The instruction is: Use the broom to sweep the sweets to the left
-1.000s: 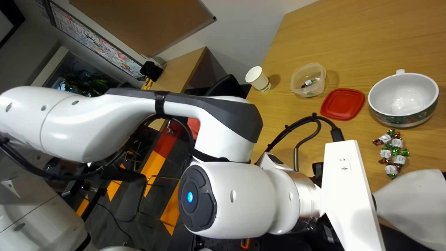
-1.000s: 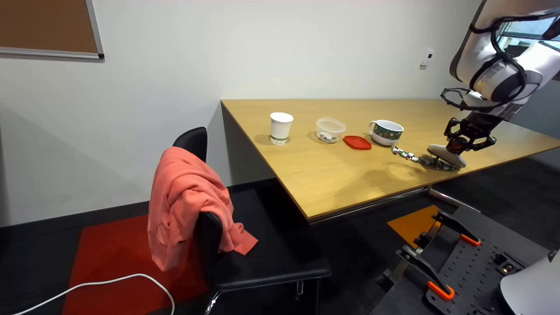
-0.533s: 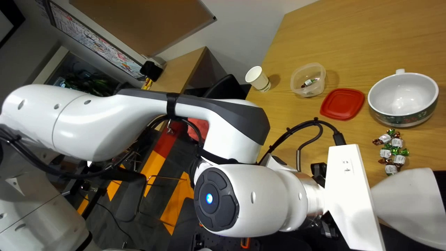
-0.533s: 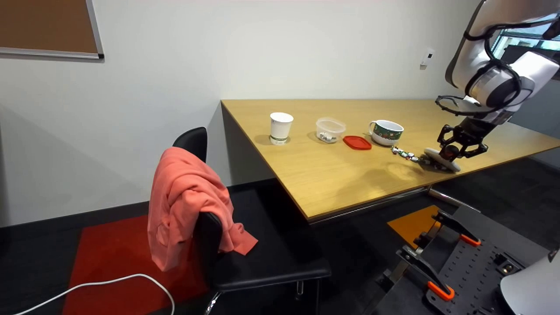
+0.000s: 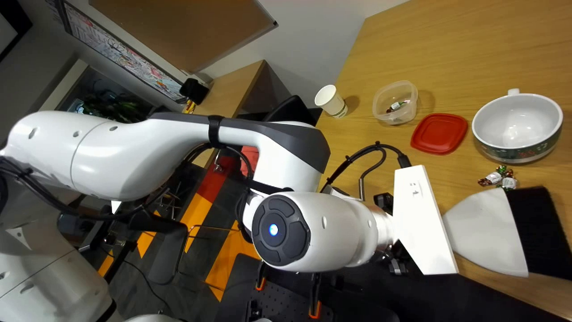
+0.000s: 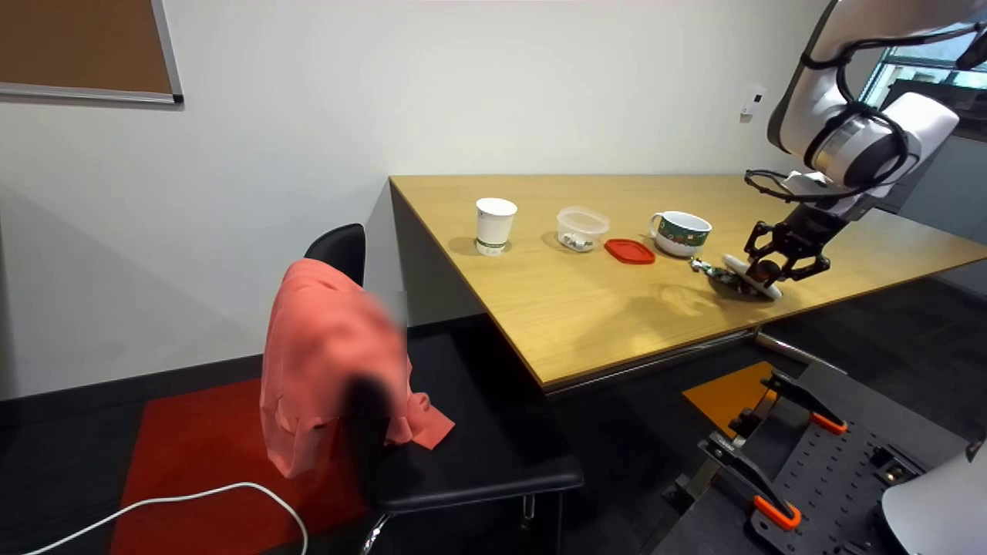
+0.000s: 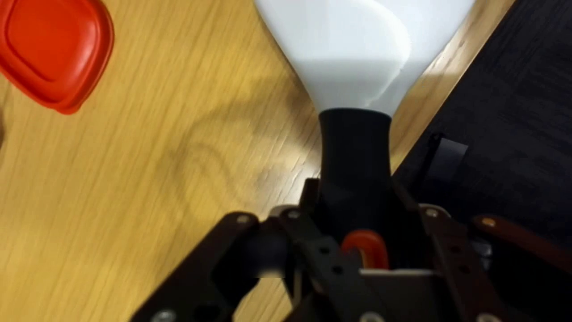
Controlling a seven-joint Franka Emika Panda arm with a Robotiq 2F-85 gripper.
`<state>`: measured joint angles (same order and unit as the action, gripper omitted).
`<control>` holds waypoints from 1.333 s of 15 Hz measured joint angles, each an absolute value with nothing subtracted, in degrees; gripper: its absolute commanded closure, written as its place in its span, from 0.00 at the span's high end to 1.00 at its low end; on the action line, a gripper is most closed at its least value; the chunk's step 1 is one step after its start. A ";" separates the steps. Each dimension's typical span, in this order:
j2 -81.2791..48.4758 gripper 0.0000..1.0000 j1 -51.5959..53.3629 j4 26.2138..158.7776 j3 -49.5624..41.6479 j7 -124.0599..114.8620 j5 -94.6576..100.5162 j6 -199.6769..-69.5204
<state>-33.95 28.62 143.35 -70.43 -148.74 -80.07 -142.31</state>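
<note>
The broom has a white fan-shaped head [image 5: 487,232], dark bristles and a black handle with an orange-red tip. My gripper [image 7: 355,197] is shut around its handle in the wrist view; it also shows in an exterior view [image 6: 771,270]. There the white head [image 6: 742,270] is tilted low over the table. A few sweets [image 5: 496,179], with white, green and brown wrappers, lie just beyond the bristles' upper corner, near the bowl. They also show in an exterior view [image 6: 698,264]. Other sweets are mostly hidden by the head. Whether bristles touch them I cannot tell.
A white and green bowl [image 5: 514,152] stands close to the sweets. A red lid [image 5: 439,133], a clear tub [image 6: 584,225] with sweets inside and a paper cup [image 6: 493,227] stand further along the table [image 6: 540,308]. The table's front edge runs close by the broom.
The arm and the broom have moved left in an exterior view, toward the bowl and lid. The broom head now covers sweets that showed in a row before. The bowl, lid, tub and cup have not moved.
</note>
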 measured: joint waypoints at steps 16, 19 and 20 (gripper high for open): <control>-43.38 0.15 57.83 150.17 -86.74 -148.74 -80.01 -128.41; -48.52 0.15 63.26 151.14 -88.75 -148.74 -80.52 -124.56; -50.43 0.15 64.87 151.47 -89.48 -148.74 -80.95 -123.78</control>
